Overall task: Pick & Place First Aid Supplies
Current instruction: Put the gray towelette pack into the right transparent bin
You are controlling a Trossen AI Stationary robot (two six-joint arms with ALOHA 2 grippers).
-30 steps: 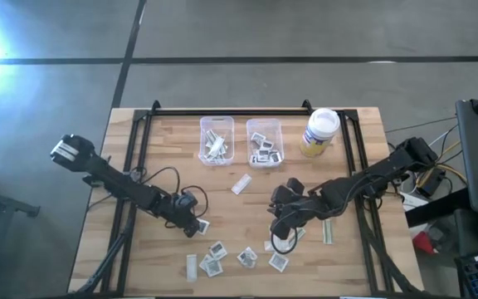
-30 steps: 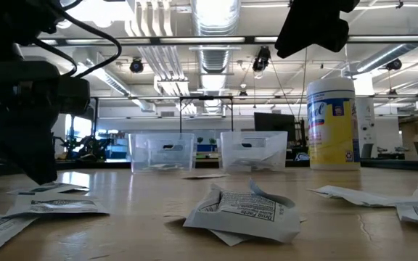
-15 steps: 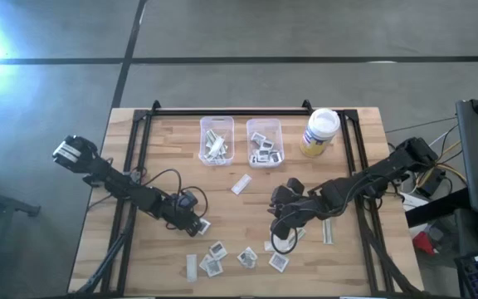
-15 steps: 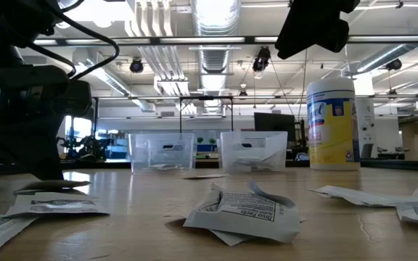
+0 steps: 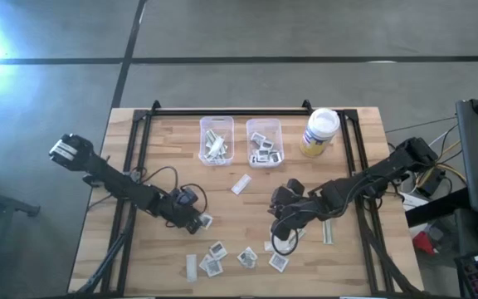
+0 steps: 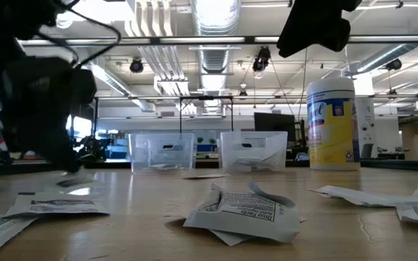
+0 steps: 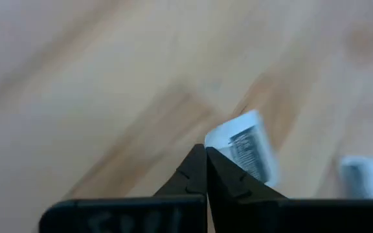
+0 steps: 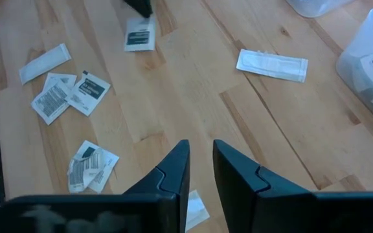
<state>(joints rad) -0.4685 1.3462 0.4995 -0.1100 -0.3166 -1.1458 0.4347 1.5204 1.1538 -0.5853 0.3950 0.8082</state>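
My left gripper (image 5: pixel 198 223) is shut on a square white packet with dark print (image 5: pixel 207 221) left of the table's middle. The packet also shows in the right wrist view (image 8: pixel 139 35). My right gripper (image 5: pixel 282 241) hovers open and empty over the middle near part of the table, above a packet (image 8: pixel 196 208). Several more square packets (image 5: pixel 216 249) and a pale strip (image 5: pixel 192 266) lie flat near the front edge. Another strip (image 5: pixel 241 183) lies flat mid-table. My left gripper pinches the square packet by one edge (image 7: pixel 220 138) between its two shut fingertips. The rest of the packet sticks out past the tips. In the low view the packet (image 6: pixel 75 179) hangs below the gripper just above the table.
Two clear bins stand at the far side, the left one (image 5: pixel 216 139) with strips, the right one (image 5: pixel 264 141) with square packets. A white-lidded yellowish jar (image 5: pixel 319 131) stands to their right. A strip (image 5: pixel 328 231) lies by the right arm.
My left gripper has risen from the table with the square packet, which has come up off the wood, and has shifted a little toward the far right. A neighbouring packet stays flat on the table.
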